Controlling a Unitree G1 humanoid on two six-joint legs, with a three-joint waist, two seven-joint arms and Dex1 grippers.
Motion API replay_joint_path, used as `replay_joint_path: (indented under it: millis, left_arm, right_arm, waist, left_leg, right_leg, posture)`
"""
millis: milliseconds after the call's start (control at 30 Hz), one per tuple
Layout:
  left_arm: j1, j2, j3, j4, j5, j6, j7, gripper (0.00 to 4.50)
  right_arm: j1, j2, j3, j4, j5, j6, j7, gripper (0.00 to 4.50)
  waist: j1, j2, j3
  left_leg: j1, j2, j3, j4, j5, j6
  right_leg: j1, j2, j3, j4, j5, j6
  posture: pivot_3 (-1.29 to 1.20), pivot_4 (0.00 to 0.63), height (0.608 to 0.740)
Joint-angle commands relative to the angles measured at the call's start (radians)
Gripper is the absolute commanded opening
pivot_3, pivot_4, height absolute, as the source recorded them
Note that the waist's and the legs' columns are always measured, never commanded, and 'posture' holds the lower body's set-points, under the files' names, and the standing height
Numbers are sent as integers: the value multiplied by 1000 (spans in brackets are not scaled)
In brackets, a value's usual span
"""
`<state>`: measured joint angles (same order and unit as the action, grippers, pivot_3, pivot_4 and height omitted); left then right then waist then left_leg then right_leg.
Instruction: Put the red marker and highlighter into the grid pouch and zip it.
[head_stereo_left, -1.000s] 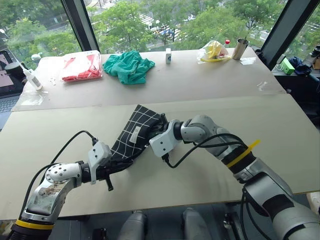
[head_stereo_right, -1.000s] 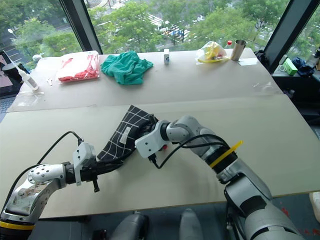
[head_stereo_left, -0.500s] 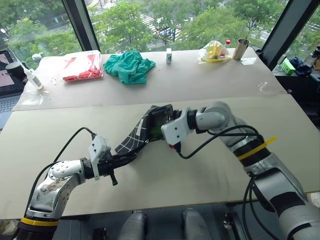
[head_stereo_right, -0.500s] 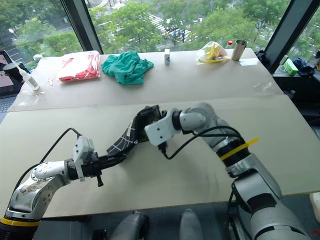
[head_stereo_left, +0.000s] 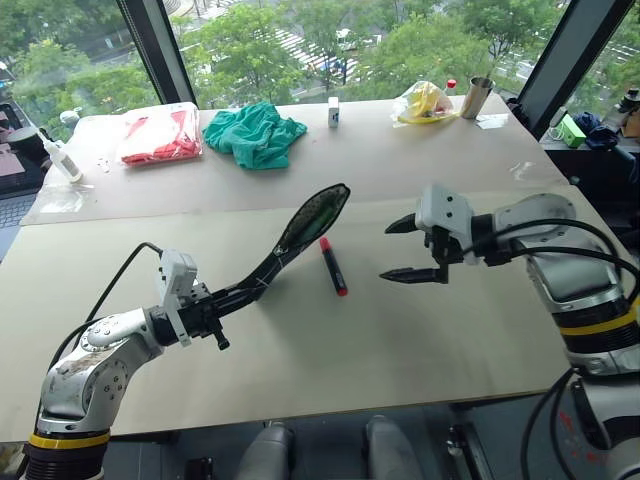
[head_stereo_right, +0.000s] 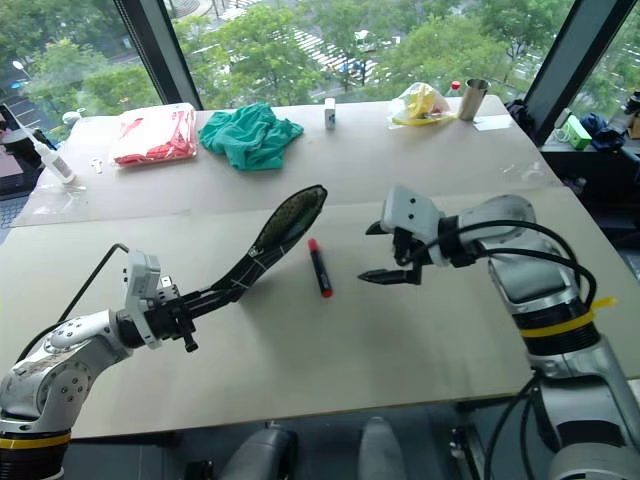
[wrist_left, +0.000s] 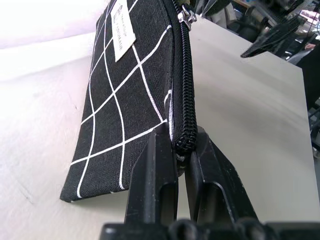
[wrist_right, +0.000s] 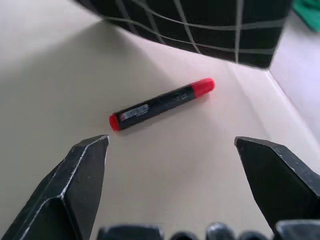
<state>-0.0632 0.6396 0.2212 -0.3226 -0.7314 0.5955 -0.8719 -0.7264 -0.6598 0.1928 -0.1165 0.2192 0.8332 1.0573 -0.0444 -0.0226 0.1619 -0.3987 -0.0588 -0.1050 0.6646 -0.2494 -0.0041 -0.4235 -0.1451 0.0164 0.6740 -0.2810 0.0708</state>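
The left hand (head_stereo_left: 222, 308) pinches the grid pouch (head_stereo_left: 300, 230) by its zipper edge at frame centre. The red marker (head_stereo_left: 333, 266) lies beside it on bare worktop (head_stereo_left: 420, 330). The right hand (head_stereo_left: 400, 250) hovers spread wide, empty.

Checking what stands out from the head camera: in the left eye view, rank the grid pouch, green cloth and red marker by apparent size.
1. Grid pouch and green cloth: alike; the cloth lies farther off, so unranked.
2. Red marker, clearly smallest.

My left gripper (head_stereo_right: 190, 318) pinches one end of the grid pouch (head_stereo_right: 268, 238), lifting it edge-on above the worktop (head_stereo_right: 420, 340). The red marker (head_stereo_right: 319, 267) lies just beside it. My right gripper (head_stereo_right: 372, 252) hangs wide near the marker.
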Motion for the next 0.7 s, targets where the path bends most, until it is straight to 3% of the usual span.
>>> replay_joint_path:
  millis: [33, 133, 267, 433, 700]
  left_arm:
    - [11, 27, 35, -16, -11, 5, -8, 0]
    - [16, 42, 26, -10, -1, 3, -17, 0]
    - [14, 46, 11, -1, 13, -4, -17, 0]
    - [20, 33, -5, -12, 25, -7, -8, 0]
    - [21, 26, -21, -18, 36, -16, -2, 0]
  right_arm:
    - [7, 95, 4, -136, 39, 294, -142, 4473]
    - [-31, 228, -25, -171, 72, 507, -244, 4473]
    - [-57, 315, -3, -197, 51, 627, -370, 4473]
    - [-71, 287, 81, -153, -21, 536, -488, 4473]
    - [-79, 324, 114, -101, -28, 483, -561, 4473]
  waist:
    - [4, 0, 0]
    - [3, 0, 0]
    - [13, 0, 0]
    - [19, 0, 0]
    - [2, 0, 0]
  left_leg:
    - [0, 0, 0, 0, 0, 0]
    - [0, -1, 0, 0, 0, -1]
    - [-1, -2, -1, 0, 1, -1]
    - [-1, -4, -1, 1, 1, -1]
    - [-1, -4, -1, 0, 1, -2]
  right_leg:
    - [0, 0, 0, 0, 0, 0]
    - [0, -1, 0, -1, 0, 0]
    - [0, -2, 0, -1, 0, 0]
    - [0, -2, 0, -1, 0, 0]
    - [-1, -2, 0, 0, 0, 0]
  posture:
    - [0, 150, 740]
    - [0, 150, 740]
    - [0, 150, 740]
    - [0, 150, 740]
    - [0, 150, 740]
